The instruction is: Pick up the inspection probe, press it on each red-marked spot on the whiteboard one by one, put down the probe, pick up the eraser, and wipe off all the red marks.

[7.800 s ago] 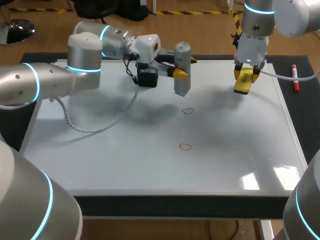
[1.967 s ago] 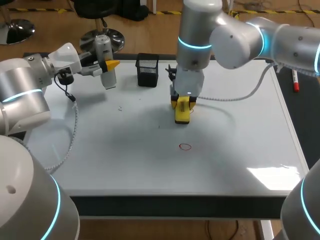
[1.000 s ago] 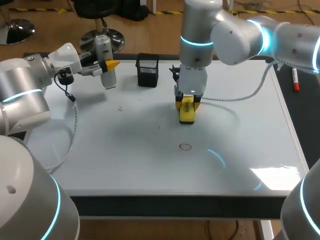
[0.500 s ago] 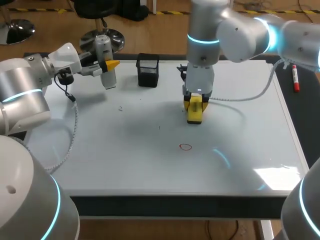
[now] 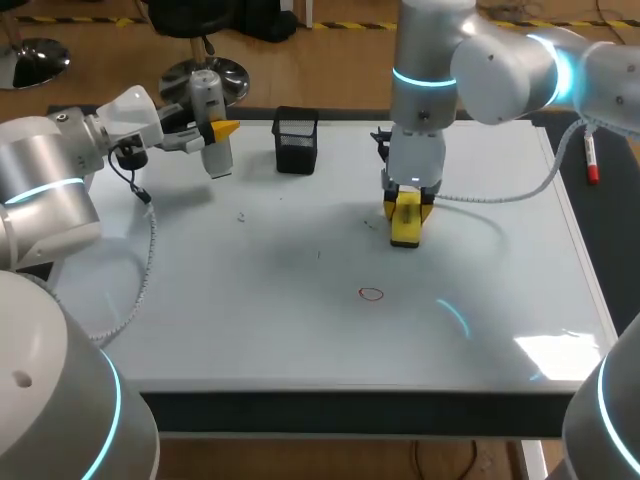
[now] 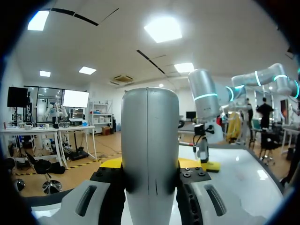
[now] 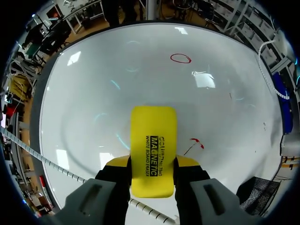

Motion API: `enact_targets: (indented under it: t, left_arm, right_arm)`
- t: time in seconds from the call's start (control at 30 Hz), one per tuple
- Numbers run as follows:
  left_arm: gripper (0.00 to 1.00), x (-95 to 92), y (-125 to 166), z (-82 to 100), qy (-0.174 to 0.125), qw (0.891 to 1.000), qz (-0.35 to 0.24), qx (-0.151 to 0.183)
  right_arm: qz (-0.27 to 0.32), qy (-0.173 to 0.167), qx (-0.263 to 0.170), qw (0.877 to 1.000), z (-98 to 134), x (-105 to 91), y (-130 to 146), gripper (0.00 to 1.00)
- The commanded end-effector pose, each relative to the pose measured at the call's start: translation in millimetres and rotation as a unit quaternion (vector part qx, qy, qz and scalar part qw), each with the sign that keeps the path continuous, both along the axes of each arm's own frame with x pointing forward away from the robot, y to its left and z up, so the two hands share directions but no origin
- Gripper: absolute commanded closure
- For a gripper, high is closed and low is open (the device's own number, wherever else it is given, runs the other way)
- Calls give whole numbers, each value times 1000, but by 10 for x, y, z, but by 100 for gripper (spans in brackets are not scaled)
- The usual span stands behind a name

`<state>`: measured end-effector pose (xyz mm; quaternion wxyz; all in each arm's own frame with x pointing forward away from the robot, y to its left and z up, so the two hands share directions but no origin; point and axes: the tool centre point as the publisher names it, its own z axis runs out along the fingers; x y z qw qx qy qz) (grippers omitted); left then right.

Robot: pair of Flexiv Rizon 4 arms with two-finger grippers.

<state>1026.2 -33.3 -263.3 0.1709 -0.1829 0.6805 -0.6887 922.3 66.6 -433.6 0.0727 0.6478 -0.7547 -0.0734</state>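
Head view: right gripper [image 5: 406, 205] clamps the yellow rectangular eraser [image 5: 405, 228], probably best pressed flat and swept to the red ring mark [image 5: 371, 293] at 7 o'clock.

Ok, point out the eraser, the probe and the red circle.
eraser [image 7: 153, 150], right wrist view, yellow top face
probe [image 6: 150, 145], left wrist view, grey body
red circle [image 5: 371, 294], head view, centre of the ring

Glossy, smooth whiteboard [image 5: 250, 330]; matt yellow plastic eraser [image 7: 153, 150]; smooth grey probe [image 6: 150, 140]; black mesh cup [image 5: 295, 145]
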Motion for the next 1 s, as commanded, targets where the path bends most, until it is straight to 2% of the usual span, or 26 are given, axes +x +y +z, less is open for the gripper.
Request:
enact_targets:
  t: [0.03,0.3,0.5,1.0]
  left_arm:
    - [100,-1,-10,3,-1,1000,2,-1]
    - [100,-1,-10,3,-1,1000,2,-1]
    - [100,-1,-10,3,-1,1000,2,-1]
    - [100,-1,-10,3,-1,1000,2,-1]
  right_arm:
    - [-1,-9,4,1000,-116,-15,-55,100]
    - [12,-17,16,1000,278,66,25,100]
    - [35,-18,17,999,491,127,197,100]
    - [70,-29,25,997,385,160,780,100]
